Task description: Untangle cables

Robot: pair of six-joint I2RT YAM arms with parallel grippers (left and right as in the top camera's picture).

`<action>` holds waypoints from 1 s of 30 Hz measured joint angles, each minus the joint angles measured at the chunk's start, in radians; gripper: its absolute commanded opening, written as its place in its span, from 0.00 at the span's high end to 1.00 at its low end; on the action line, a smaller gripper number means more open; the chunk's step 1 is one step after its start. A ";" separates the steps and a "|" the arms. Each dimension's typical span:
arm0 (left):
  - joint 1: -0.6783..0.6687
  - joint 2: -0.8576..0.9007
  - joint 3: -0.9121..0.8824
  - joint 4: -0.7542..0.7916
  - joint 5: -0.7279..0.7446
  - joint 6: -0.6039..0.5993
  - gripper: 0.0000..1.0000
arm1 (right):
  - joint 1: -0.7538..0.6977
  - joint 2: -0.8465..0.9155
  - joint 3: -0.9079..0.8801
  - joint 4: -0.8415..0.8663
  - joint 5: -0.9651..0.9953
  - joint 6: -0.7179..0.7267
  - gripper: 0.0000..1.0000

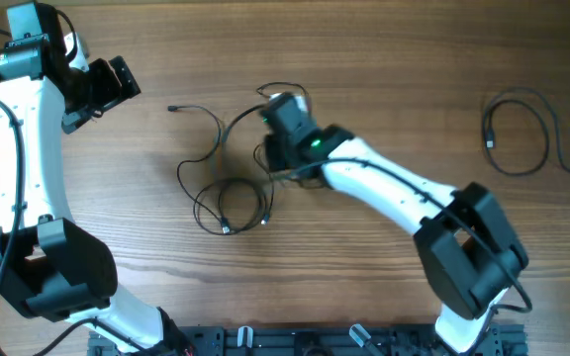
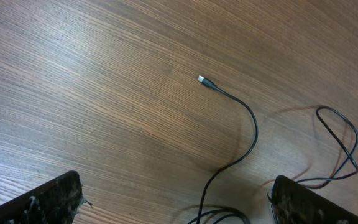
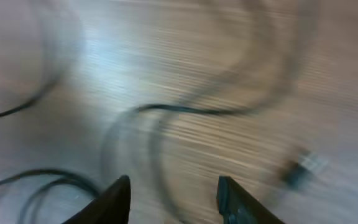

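Thin black cables (image 1: 228, 198) lie in tangled loops at the middle of the table. One strand runs up to a small plug (image 1: 173, 108). My right gripper (image 1: 277, 156) hangs over the right side of the tangle. Its wrist view is blurred: the fingers (image 3: 114, 202) stand apart, a smeared cable strand (image 3: 185, 110) crosses ahead of them, and a plug (image 3: 303, 168) lies to the right. My left gripper (image 1: 107, 89) is at the top left, away from the tangle and wide open (image 2: 179, 211), looking at the plug end (image 2: 205, 81) and its curving cable (image 2: 252, 134).
A separate black cable (image 1: 519, 133) lies looped at the far right of the wooden table (image 1: 394, 59). The arm bases stand along the front edge, and the right arm (image 1: 394, 193) stretches diagonally across the middle right.
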 measured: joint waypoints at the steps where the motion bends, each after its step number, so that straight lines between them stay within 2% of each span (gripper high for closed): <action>1: 0.000 0.000 0.000 0.000 0.000 -0.002 0.00 | -0.018 0.001 0.000 -0.016 -0.002 0.021 0.53; 4: 0.000 0.000 0.000 0.000 0.000 -0.002 0.00 | -0.066 0.019 0.000 -0.044 -0.073 0.077 0.52; 7: 0.000 0.000 0.000 0.000 0.000 -0.002 0.00 | -0.058 0.072 0.000 -0.048 -0.180 0.100 0.51; 8: 0.000 0.000 0.000 0.000 0.000 -0.002 0.00 | -0.053 0.092 0.000 -0.048 -0.216 0.102 0.48; 10: 0.000 0.000 0.000 0.000 0.000 -0.002 0.00 | -0.043 0.124 0.000 -0.037 -0.304 0.098 0.49; 12: 0.000 0.000 0.000 0.001 0.000 -0.002 0.00 | -0.030 0.129 0.000 0.009 -0.451 0.039 0.51; 16: 0.000 0.000 0.000 0.000 0.000 -0.002 0.00 | 0.023 0.129 0.000 0.028 -0.597 -0.110 0.53; 23: 0.000 0.000 0.000 0.000 0.000 -0.002 0.00 | 0.076 0.129 0.000 0.003 -0.475 -0.193 0.55; 28: 0.000 0.000 0.000 0.000 0.000 -0.002 0.00 | 0.079 0.130 0.068 -0.151 -0.375 -0.330 0.54; 30: 0.000 0.000 0.000 0.000 0.000 -0.002 0.00 | 0.083 0.130 0.089 -0.159 -0.330 -0.379 0.55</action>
